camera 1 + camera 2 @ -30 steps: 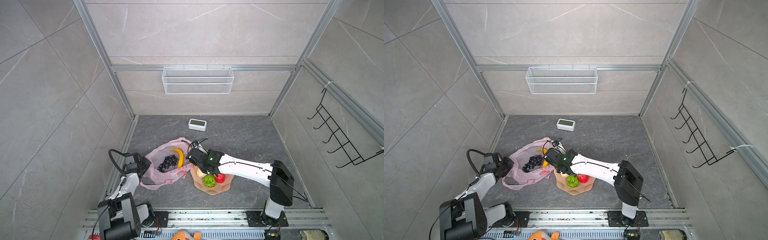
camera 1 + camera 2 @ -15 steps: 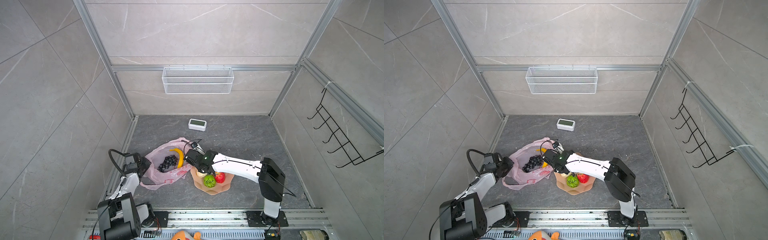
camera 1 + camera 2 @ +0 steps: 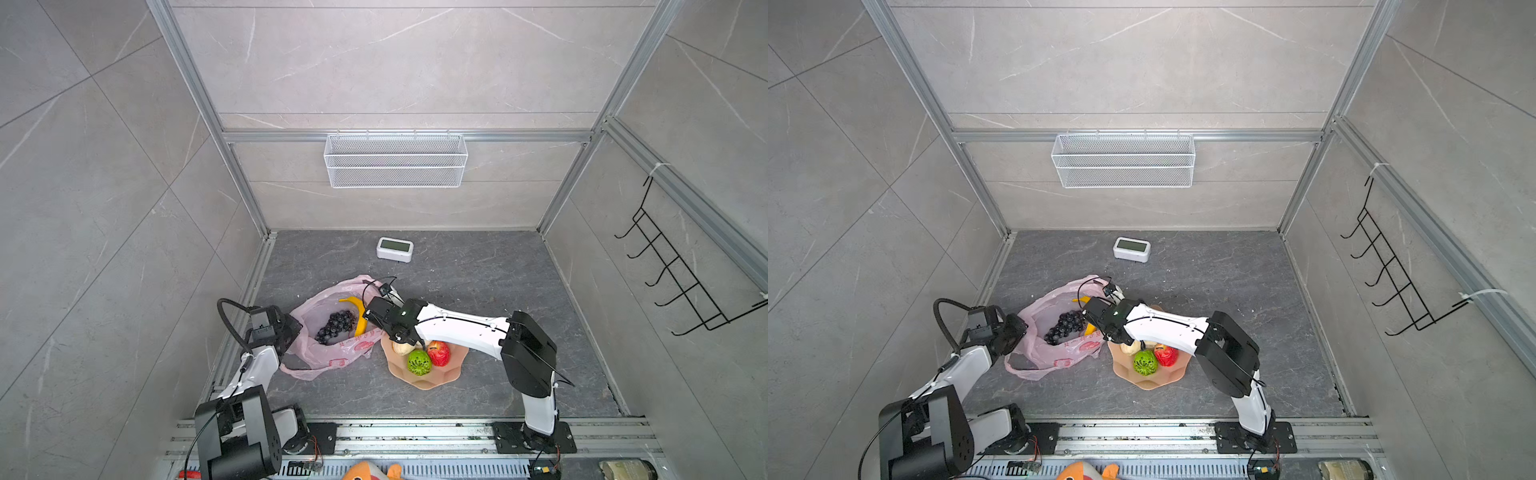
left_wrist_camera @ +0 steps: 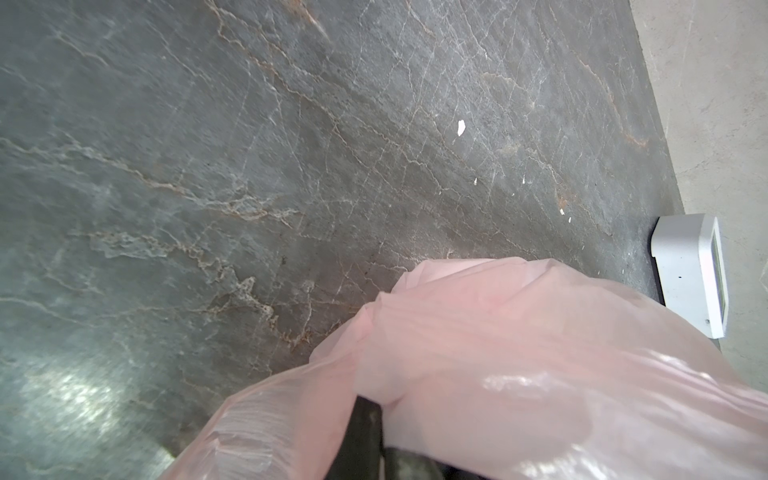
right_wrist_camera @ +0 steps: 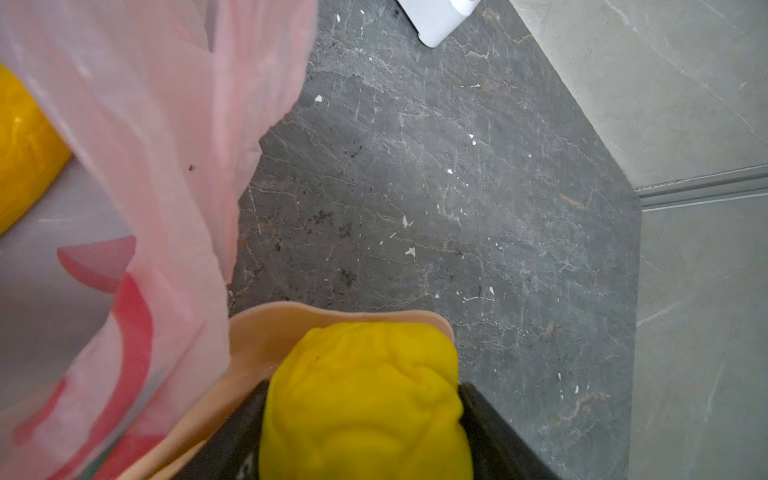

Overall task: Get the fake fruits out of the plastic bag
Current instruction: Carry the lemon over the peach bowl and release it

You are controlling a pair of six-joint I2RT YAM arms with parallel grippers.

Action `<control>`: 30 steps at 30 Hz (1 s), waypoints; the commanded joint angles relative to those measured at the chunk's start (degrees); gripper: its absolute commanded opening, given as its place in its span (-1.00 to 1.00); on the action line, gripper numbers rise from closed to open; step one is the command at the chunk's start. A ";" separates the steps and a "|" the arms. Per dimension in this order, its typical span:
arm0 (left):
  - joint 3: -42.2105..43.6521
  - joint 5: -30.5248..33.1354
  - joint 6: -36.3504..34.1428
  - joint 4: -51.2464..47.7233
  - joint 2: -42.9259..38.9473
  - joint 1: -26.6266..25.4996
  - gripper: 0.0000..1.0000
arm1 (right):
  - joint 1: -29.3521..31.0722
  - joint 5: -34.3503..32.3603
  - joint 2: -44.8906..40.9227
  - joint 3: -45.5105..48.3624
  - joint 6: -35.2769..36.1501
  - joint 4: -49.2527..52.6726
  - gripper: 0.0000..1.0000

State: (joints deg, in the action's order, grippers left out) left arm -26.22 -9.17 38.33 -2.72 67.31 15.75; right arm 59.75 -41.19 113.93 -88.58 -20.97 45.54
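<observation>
The pink plastic bag (image 3: 332, 353) (image 3: 1054, 353) lies open at the left of the floor. Inside it are a yellow banana (image 3: 357, 309) and a dark grape bunch (image 3: 336, 326). My left gripper (image 3: 291, 328) (image 4: 374, 449) is shut on the bag's rim (image 4: 498, 374). My right gripper (image 5: 365, 424) (image 3: 401, 334) hangs over the back edge of the peach bowl (image 5: 257, 340), shut on a yellow lemon (image 5: 365, 395). In the bowl (image 3: 432, 378) lie a green bumpy fruit (image 3: 418, 362), a red apple (image 3: 439, 353) and a beige lump (image 3: 401, 348).
A white clock-like box (image 3: 395, 249) stands near the back wall. A wire basket (image 3: 395, 160) hangs on that wall, and a black hook rack (image 3: 673, 282) on the right wall. An orange plush toy (image 3: 370, 471) peeks over the front rail.
The right arm's elbow has swung left, while its wrist with the lemon has shifted only slightly by the bag's mouth. The left arm and bag have not moved.
</observation>
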 commanded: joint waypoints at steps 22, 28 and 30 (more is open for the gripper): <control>0.25 0.38 -1.32 0.43 -0.85 -0.12 -1.00 | 0.19 1.90 -0.66 -0.97 -0.83 2.06 0.59; 0.27 0.51 -1.32 0.43 -0.69 -0.11 -1.00 | 0.19 4.42 -2.95 -0.61 -1.09 1.66 0.54; 0.26 0.51 -1.32 0.52 -0.59 -0.17 -1.00 | 0.20 5.52 -3.76 -0.46 -1.26 1.58 0.55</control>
State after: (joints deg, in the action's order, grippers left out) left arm -26.11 -9.15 38.33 -2.70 67.31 15.75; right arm 59.77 -37.63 113.45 -89.14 -21.06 46.87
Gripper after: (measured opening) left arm 0.048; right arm 0.774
